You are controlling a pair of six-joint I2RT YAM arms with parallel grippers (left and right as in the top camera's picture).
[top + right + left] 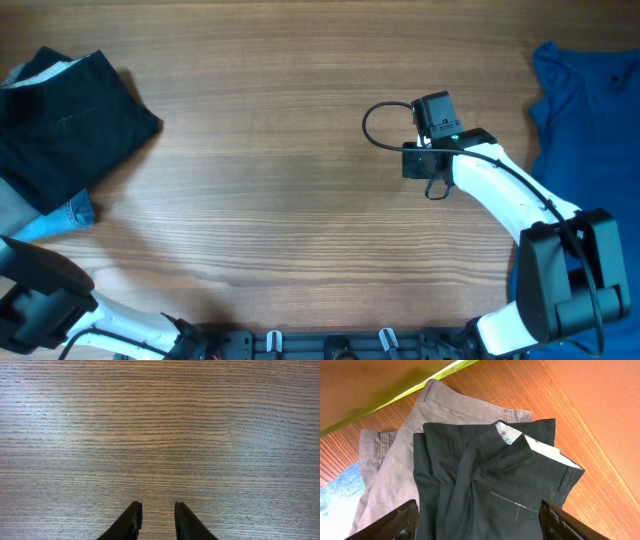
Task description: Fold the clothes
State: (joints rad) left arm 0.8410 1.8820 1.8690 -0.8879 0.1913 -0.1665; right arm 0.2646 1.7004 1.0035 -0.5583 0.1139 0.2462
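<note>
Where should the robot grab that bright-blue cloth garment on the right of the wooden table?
Probably the inner edge of the bright-blue cloth garment, coming from the bare middle of the wooden table: that edge lies on the wood, while the far side runs out of view.

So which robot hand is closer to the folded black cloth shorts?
Left. The left gripper is open right by the folded black cloth shorts; the right gripper is far off, over the wooden table.

Here's the table (300,200), matt wood with fine straight grain. The black shorts (490,490): soft, matt woven cloth. The grey garment (395,465), coarser weave. The right gripper (157,507): smooth black plastic, faint sheen.
</note>
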